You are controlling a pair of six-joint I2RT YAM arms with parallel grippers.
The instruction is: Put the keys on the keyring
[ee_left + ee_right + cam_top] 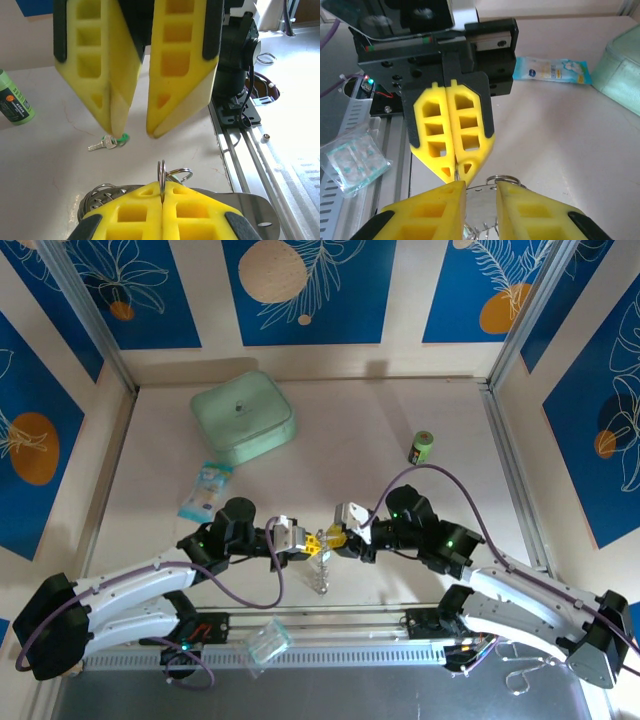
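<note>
One keyring (161, 174), clamped (left gripper (162, 189)).

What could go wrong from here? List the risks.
1. The left gripper pinches the keyring by one thin ring edge; it could twist or slip out under a push.
2. The right gripper is open and empty, and the green-headed key lies flat on the table; it looks small and hard to pick up.
</note>
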